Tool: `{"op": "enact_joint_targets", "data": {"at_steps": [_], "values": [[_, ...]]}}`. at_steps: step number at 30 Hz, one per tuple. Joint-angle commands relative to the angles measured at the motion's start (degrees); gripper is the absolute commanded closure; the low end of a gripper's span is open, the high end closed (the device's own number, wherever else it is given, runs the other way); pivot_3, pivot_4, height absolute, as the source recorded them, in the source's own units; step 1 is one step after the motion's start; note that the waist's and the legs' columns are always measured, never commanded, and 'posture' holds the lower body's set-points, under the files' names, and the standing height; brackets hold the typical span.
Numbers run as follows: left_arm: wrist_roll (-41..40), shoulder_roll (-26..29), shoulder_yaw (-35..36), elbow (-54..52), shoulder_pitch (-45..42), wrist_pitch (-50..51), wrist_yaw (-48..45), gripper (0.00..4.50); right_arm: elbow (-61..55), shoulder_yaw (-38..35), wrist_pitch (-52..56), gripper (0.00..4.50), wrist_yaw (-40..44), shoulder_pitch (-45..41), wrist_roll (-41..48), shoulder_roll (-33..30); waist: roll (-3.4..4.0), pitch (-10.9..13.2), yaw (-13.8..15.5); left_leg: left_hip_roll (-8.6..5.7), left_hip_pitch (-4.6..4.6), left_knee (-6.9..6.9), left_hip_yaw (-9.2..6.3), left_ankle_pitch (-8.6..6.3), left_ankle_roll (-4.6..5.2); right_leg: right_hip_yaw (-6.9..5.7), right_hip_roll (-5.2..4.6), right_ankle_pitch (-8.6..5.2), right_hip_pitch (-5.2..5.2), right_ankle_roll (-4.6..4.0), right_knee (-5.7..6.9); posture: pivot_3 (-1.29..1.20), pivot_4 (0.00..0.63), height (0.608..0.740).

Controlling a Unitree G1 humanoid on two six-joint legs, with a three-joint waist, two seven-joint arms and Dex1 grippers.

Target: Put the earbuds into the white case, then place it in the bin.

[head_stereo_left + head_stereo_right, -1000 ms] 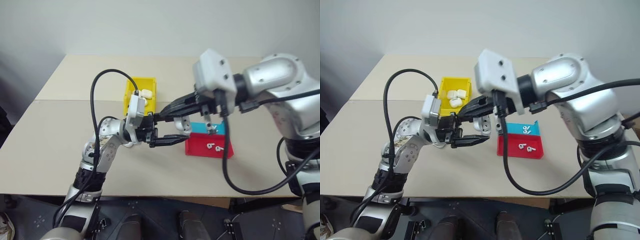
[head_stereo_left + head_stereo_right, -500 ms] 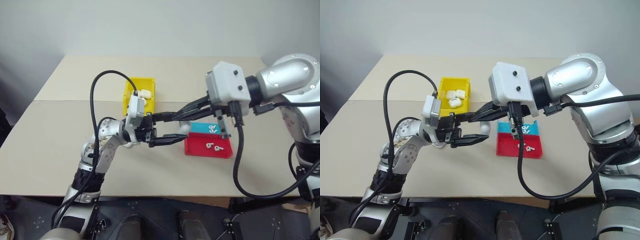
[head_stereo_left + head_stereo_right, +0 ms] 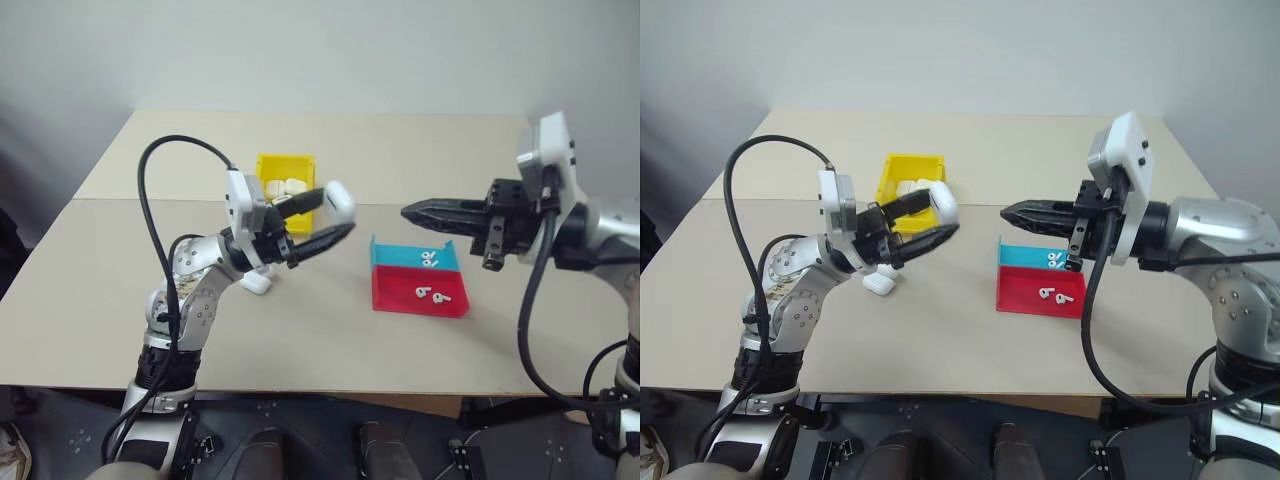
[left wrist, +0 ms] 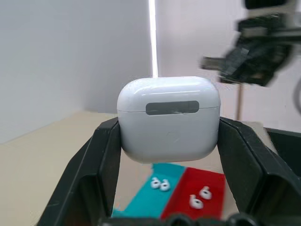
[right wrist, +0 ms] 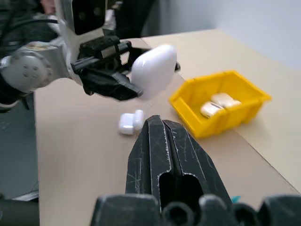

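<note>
Arms have separated: a second ago your right gripper (image 3: 1012, 211) was nosed in against the left gripper (image 3: 945, 222) over the middle of the tan table (image 3: 330, 330), and now it has swung well off to the right, hanging above the shallow cyan tray (image 3: 1025, 256) and shallow red tray (image 3: 1025, 300) with its two black fingers pressed together on nothing. Your left gripper has lifted and turned toward the small bright yellow plastic bin (image 3: 268, 164), and it pinches the glossy white pebble-shaped case (image 4: 168, 117) between its fingers, lid closed, held clear of the table.

You can read that as the loading step being over for this case: the lid sits flush in the left wrist view, though you cannot see inside it. What you have left, by my judgement, is the carry and drop into the bin, which already holds a few identical white cases (image 3: 287, 186).

Watch two things. The case is gripped near the fingertips and is slick, so a quick swing could slide it out. Also, another white case (image 3: 878, 283) lies on the table just below your left arm; keep the wrist high so you don't knock it.

Tiny white earbuds (image 3: 1049, 296) remain in the red tray, with another pair (image 3: 1054, 261) in the cyan one.
</note>
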Motion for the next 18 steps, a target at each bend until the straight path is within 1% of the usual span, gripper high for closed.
{"op": "enact_joint_targets", "data": {"at_steps": [1,2,3,5,8,10,14,18], "values": [[11.77,-2.27,0.86,3.88,-2.98,0.93,18.59,1.72,-4.36,-3.17,7.11,4.49,-13.27,-1.17,5.05,3.77,0.00,0.00,-0.17,0.00,0.06,0.00,-0.02,0.00,0.00,0.00,0.03,0.00,0.07,0.00,0.00,0.00,0.150,0.740],[14.94,-2.88,0.38,6.10,-4.48,1.53,22.88,1.72,-4.75,-3.11,8.23,4.49,-15.97,-1.08,5.77,5.13,-0.01,0.00,-0.17,0.01,0.16,0.00,-0.04,0.00,0.00,0.00,0.05,0.00,0.19,0.00,-0.01,0.00,0.150,0.740],[16.82,-3.29,0.06,7.53,-5.47,1.76,25.28,1.72,-5.08,-3.09,9.00,4.49,-18.04,-1.11,6.60,6.03,-0.01,0.01,-0.17,0.00,0.23,0.00,-0.08,0.00,0.00,-0.02,0.07,0.00,0.30,0.00,-0.03,0.00,0.150,0.740],[21.92,-5.40,-0.81,13.93,-10.12,2.68,33.22,1.72,-5.01,-2.57,10.57,4.49,-23.34,-1.50,7.29,9.16,-0.01,0.00,-0.07,-0.02,0.21,0.00,-0.07,0.00,0.00,-0.03,0.07,0.00,0.29,0.00,-0.05,0.00,0.150,0.740],[26.13,-7.78,-0.35,24.07,-15.99,3.63,41.34,1.72,-4.52,-1.57,11.67,4.49,-29.32,-2.74,7.07,12.31,-0.01,0.00,0.09,-0.06,0.06,0.00,-0.06,0.00,0.00,-0.12,0.02,0.02,0.25,0.04,-0.18,0.00,0.150,0.740],[27.14,-8.38,0.00,29.10,-18.15,2.84,43.33,1.72,-4.63,-1.18,11.91,4.49,-30.94,-3.18,7.16,12.79,0.00,0.00,0.08,-0.09,-0.10,-0.01,-0.07,0.00,0.01,-0.13,-0.03,0.04,0.08,0.07,-0.21,0.00,0.150,0.740],[26.38,-9.92,1.10,41.94,-23.39,-0.13,43.91,1.72,-4.95,-0.34,11.87,4.49,-32.83,-3.70,7.81,12.98,0.01,-0.01,0.08,-0.08,-0.48,-0.02,-0.06,0.00,0.01,-0.20,-0.05,0.06,-0.19,0.09,-0.10,0.00,0.150,0.740],[28.10,-9.94,0.58,54.61,-28.19,-5.67,44.79,1.72,-5.49,0.20,11.29,4.49,-33.84,-3.73,8.47,12.85,0.00,0.00,0.02,-0.08,-0.63,-0.03,0.03,0.00,0.02,-0.38,-0.05,0.07,-0.22,0.08,-0.18,0.00,0.150,0.740]]}}
